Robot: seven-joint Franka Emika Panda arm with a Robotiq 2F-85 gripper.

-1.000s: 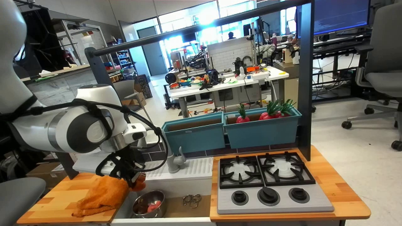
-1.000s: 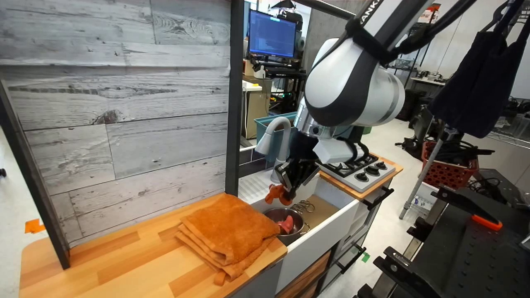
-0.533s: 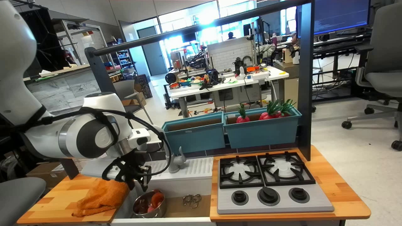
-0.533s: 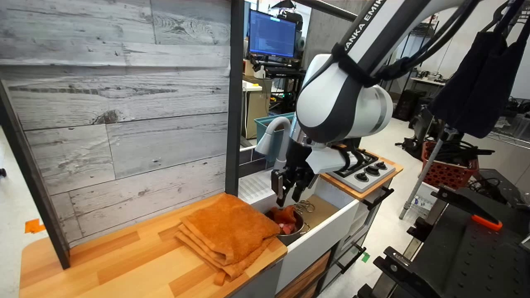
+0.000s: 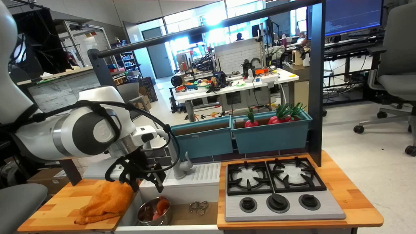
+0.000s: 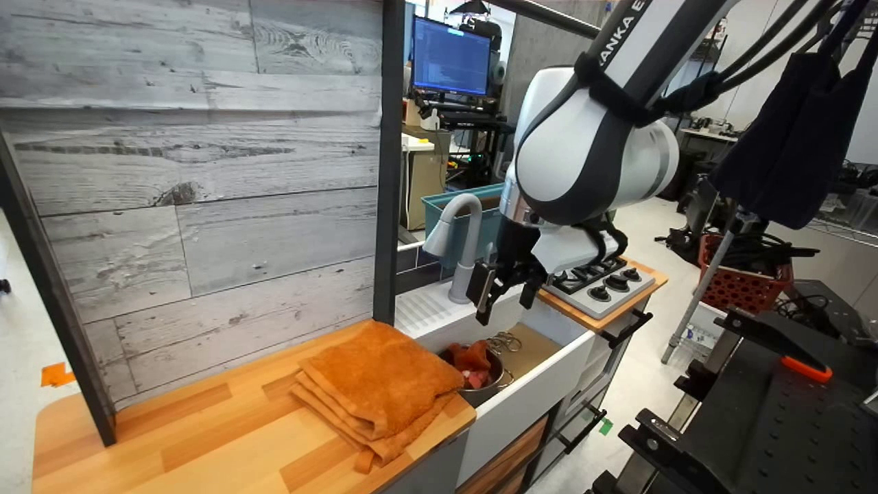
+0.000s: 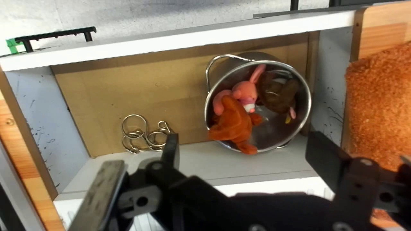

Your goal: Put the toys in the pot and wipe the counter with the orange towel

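Okay, so the orange toy (image 7: 232, 122), the pink toy (image 7: 245, 91) and the brown toy (image 7: 279, 99) are all in the silver pot (image 7: 266, 134). From the wrist view the orange one overlaps the rim and covers part of the pink one. The pot's down in the sink (image 7: 154, 80), at the end near the orange towel (image 6: 384, 377), with some metal rings (image 7: 144, 134) lying apart from it. The gripper (image 5: 147, 187) hangs above the sink, jaws spread wide, nothing in its grip. That towel is folded on the wooden table (image 6: 206, 425), right beside the sink. Faucet (image 6: 473, 230) is at the back of the sink, the stove (image 5: 294, 196) sits on the other side, and up behind are two teal planters (image 5: 201, 143), one holding red veggies (image 5: 276, 120) with green tops.
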